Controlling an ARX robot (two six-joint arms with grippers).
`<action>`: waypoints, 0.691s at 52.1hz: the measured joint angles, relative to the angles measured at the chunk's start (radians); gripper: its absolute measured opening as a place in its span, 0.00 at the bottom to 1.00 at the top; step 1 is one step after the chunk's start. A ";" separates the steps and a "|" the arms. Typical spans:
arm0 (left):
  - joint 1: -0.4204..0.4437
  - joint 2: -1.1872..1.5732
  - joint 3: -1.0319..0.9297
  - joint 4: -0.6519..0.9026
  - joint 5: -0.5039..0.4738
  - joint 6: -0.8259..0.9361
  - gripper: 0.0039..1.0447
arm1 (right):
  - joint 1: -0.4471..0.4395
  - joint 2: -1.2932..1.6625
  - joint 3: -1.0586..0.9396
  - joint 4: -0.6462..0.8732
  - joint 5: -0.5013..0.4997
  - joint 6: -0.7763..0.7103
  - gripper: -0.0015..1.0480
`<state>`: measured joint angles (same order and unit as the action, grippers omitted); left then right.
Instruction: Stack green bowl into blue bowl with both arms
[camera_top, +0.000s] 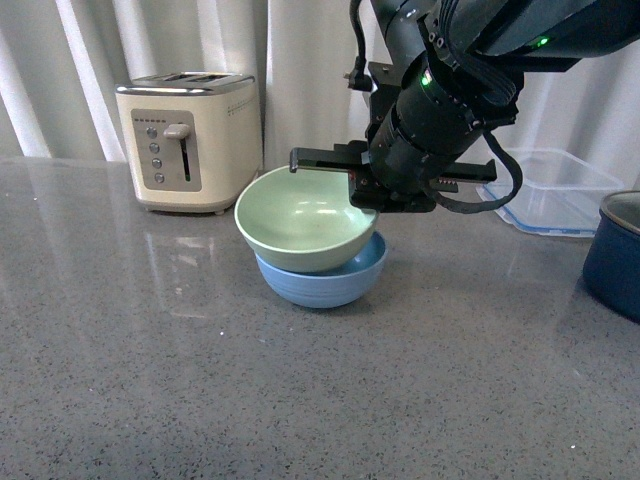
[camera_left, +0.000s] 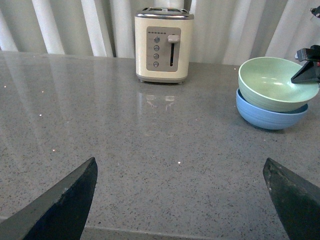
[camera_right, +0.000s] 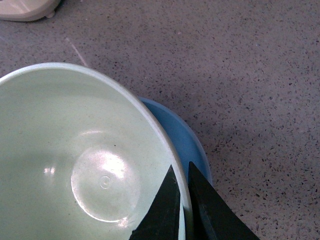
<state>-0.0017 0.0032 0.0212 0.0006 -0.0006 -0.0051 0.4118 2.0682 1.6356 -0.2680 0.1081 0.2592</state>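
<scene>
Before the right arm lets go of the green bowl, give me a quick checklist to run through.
1. The green bowl is inside the blue bowl: ok.
2. It sits level: not ok, it is tilted and the blue rim shows on one side.
3. The right gripper grips the green rim: ok, one finger on each side.
4. The left gripper is clear of the bowls: ok, it is open and apart from them.
5. The toaster is clear of the stack: ok.

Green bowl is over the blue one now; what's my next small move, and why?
Probably open the right gripper: the green bowl already sits, slightly tilted, inside the blue bowl, with the fingers pinching its rim. Releasing should let it settle.
</scene>
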 joint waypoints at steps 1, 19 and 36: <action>0.000 0.000 0.000 0.000 0.000 0.000 0.94 | -0.003 0.003 0.000 0.000 0.002 0.000 0.02; 0.000 0.000 0.000 0.000 0.000 0.000 0.94 | -0.040 -0.192 -0.205 0.301 -0.073 -0.003 0.57; 0.000 0.000 0.000 0.000 -0.001 0.000 0.94 | -0.152 -0.652 -0.856 0.976 0.157 -0.219 0.27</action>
<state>-0.0017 0.0032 0.0212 0.0006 -0.0013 -0.0051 0.2600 1.4162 0.7792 0.7078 0.2653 0.0402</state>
